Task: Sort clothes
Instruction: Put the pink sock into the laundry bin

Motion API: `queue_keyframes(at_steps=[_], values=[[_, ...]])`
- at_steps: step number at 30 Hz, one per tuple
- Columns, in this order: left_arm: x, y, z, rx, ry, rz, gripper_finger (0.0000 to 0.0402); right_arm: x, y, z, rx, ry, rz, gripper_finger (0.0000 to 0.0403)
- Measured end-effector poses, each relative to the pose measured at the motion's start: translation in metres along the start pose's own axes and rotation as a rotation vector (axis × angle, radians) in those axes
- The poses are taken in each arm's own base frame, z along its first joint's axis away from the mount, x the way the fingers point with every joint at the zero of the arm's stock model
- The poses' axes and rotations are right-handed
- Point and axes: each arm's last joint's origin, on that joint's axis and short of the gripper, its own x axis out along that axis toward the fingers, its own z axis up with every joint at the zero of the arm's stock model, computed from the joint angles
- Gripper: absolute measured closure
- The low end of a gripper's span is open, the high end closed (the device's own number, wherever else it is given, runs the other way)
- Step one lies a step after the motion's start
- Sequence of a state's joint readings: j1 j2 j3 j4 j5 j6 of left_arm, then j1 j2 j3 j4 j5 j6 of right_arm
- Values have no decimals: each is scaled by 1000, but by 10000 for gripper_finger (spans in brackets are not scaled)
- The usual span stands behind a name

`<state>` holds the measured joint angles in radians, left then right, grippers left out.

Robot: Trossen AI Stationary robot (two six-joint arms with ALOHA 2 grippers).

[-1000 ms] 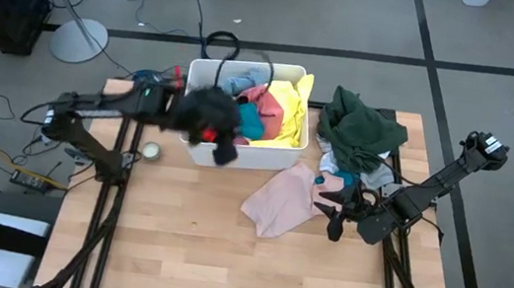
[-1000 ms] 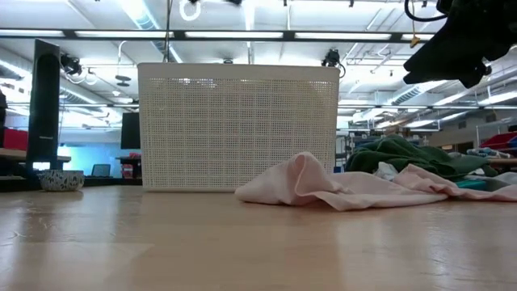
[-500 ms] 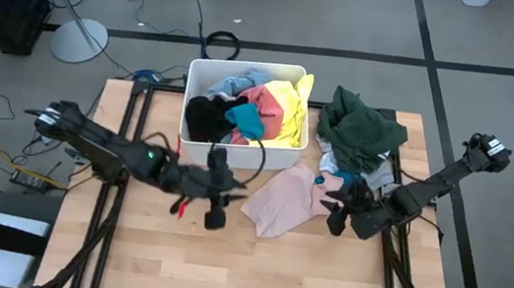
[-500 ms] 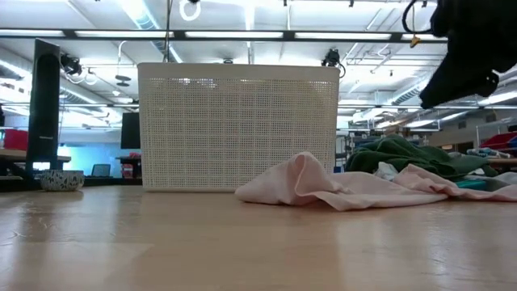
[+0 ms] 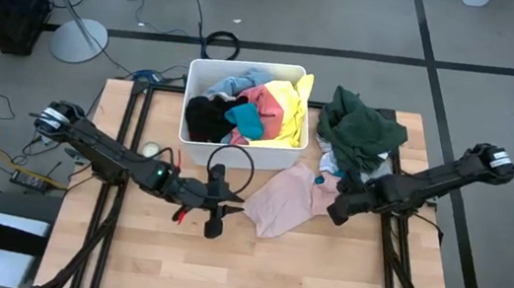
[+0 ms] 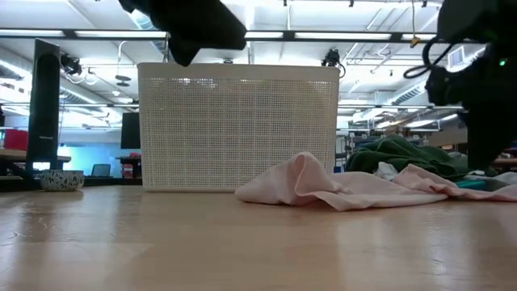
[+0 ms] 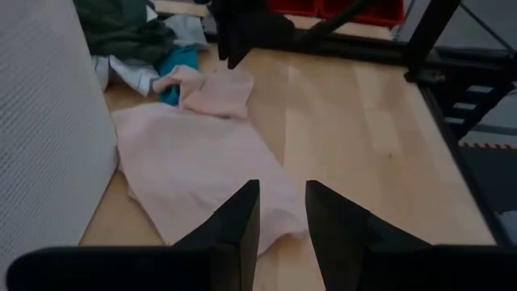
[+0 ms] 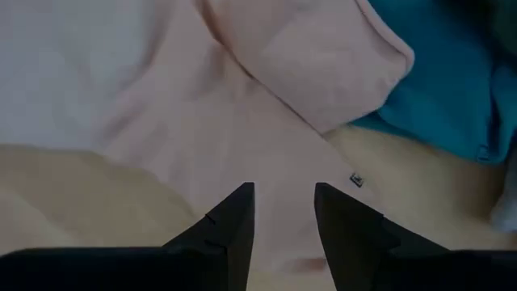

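A pale pink garment [image 5: 280, 197] lies spread on the table in front of the white bin [image 5: 235, 157], which holds black, teal, coral, yellow and light blue clothes. My left gripper [image 7: 283, 222] hangs open above the pink garment's near left corner, well above the table in the low view. My right gripper [image 8: 283, 212] points steeply down, open, close over the pink garment's right part [image 8: 242, 121], beside a teal garment [image 8: 452, 81]. A dark green garment [image 5: 363, 128] tops the pile at the far right. My right gripper stands open close over the pink garment; I cannot tell whether its fingertips [image 8: 234, 218] touch the cloth. My left gripper touches nothing.
The bin's perforated wall [image 6: 238, 125] stands behind the pink garment. A small round bowl [image 5: 150, 150] sits left of the bin. Bare wood [image 5: 250, 272] runs along the table's near side.
My left gripper has let the black garment fall into the bin. It has since swung down and toward the near edge, to the pink garment's left corner. My right gripper has tipped to point steeply down over the pink garment's right part.
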<state>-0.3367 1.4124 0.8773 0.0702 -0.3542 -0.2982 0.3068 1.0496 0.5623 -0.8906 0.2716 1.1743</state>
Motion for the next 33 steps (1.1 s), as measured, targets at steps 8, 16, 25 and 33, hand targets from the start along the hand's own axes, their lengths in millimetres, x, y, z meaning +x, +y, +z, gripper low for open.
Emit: queue_keyframes(at_steps=[8, 16, 25, 33], values=[[1, 2, -6, 10, 30, 10, 296, 34, 8, 0, -4, 66, -51, 272], [0, 3, -10, 3, 61, 20, 296, 40, 17, 2, -69, 129, -72, 389], [0, 4, -13, 14, 91, 29, 296, -57, 24, 33, -83, 36, -124, 400], [0, 5, -13, 15, 94, 33, 296, -150, 39, 74, -166, -206, -102, 401]])
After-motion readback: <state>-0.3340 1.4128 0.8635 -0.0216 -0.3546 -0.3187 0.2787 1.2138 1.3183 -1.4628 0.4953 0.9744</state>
